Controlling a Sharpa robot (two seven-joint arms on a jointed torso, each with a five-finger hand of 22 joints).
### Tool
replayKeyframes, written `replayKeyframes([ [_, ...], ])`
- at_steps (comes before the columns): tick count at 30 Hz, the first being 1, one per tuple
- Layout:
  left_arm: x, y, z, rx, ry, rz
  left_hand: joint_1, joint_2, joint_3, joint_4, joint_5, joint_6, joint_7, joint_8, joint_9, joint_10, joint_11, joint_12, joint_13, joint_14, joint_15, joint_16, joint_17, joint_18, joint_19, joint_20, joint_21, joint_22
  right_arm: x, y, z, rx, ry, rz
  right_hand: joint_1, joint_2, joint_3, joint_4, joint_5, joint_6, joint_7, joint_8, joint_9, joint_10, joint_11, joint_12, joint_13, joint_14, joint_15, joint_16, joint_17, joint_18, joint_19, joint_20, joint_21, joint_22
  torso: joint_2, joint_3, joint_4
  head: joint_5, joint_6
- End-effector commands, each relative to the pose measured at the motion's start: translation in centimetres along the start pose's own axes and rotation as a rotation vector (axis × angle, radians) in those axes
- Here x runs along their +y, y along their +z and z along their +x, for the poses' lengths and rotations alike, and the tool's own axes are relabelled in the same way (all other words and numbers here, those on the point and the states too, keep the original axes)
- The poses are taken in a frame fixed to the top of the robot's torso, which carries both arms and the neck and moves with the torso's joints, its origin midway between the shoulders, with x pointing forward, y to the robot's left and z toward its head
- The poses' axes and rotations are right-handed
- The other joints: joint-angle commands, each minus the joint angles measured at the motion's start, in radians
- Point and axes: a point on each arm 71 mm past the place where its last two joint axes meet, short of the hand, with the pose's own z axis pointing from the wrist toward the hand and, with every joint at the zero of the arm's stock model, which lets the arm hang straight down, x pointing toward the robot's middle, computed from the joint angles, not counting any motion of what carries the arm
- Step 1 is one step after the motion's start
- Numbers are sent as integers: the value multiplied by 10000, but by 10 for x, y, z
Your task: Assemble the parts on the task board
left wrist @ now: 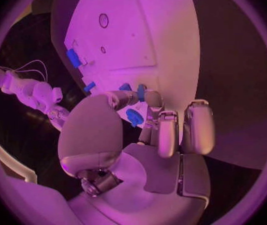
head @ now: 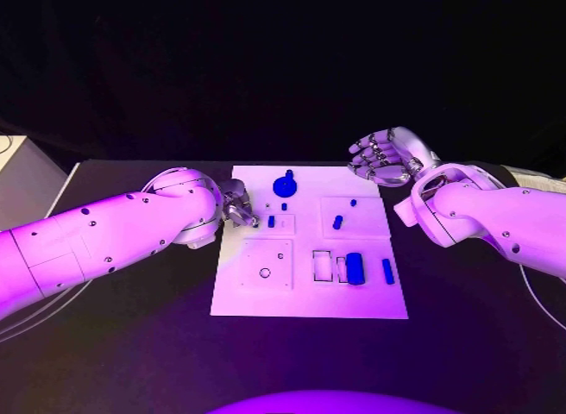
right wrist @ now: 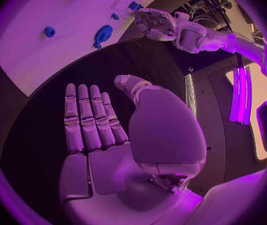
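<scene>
The white rectangular task board (head: 308,297) lies in the middle of the black desk (head: 134,362). Small blue parts sit on it: a round blue knob-like piece (head: 285,185) near the far edge, four short blue pegs (head: 271,222) in the middle rows, and a larger blue block (head: 354,268) with a slim blue bar (head: 387,271) beside it toward the near right. The left hand (head: 237,205) rests at the board's left edge, its fingers (left wrist: 168,135) curled down over the board beside a blue piece (left wrist: 134,117); whether it actually grips that piece cannot be told. The right hand (head: 385,156) hovers above the desk just off the board's far right corner, fingers (right wrist: 86,117) partly curled and close together, holding nothing.
</scene>
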Motion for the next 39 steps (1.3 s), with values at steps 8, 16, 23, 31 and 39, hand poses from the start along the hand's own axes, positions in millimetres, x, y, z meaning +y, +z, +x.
replayKeyframes([
  [8, 0, 3, 17, 726, 212, -74, -6, 72, 1980, -1897, 13, 56, 13, -28, -17, 43, -26, -24, -2, 1065, -60, 25, 2601, -50, 29, -9, 16, 295, 2, -1, 1, 158, 41, -131, -96, -17, 1, 67, 119, 83, 288, -71, -24, -57, 37, -42, -12, -1, 43, 4, -37, 143, -30, 62, 11, -10, 5, -1, 7, -21, -10],
  [16, -2, 3, 19, 841, 224, -62, -54, 70, 1978, -1869, -8, 50, 15, -23, -18, 58, -22, -16, 15, 1068, -56, 30, 2610, -50, 26, -14, 15, 295, 2, -1, 2, 168, 52, -132, -100, -17, 1, 73, 141, 86, 288, -75, -26, -58, 37, -42, -12, -2, 43, 4, -43, 143, -31, 62, 11, -10, 4, -3, -1, -16, -23],
  [23, 0, 3, 20, 1039, 177, -108, -350, -87, 1678, -1707, -81, 18, -58, 38, 1, 135, -60, -1, 25, 1064, -71, 24, 2599, -51, 14, -15, -1, 291, 2, -1, 1, 168, 55, -125, -100, -17, 1, 73, 141, 86, 288, -75, -26, -58, 37, -42, -12, -2, 43, 4, -43, 143, -31, 62, 11, -10, 0, 1, 5, -27, -62],
  [31, 0, 3, 21, 1141, 46, -110, -597, -189, 1351, -1484, -107, 13, -146, 37, -44, 98, -115, -60, -58, 1048, -114, -1, 2554, -42, -8, -39, -42, 255, 2, -2, 1, 167, 59, -121, -105, -16, 0, 80, 165, 88, 289, -80, -28, -59, 38, -43, -12, -4, 44, 3, -51, 142, -34, 63, 10, -10, 0, -2, 5, -20, -90],
  [39, 0, 3, 21, 1109, -48, -138, -832, -233, 1171, -1275, -109, 56, -171, 10, -121, 67, -133, -52, -39, 1046, -133, -5, 2548, -40, -12, -66, -63, 243, 2, -2, 1, 157, 62, -123, -109, -15, 0, 86, 183, 92, 290, -84, -30, -58, 39, -43, -12, -5, 45, 2, -58, 142, -36, 64, 10, -10, 2, -2, 7, -24, -107],
])
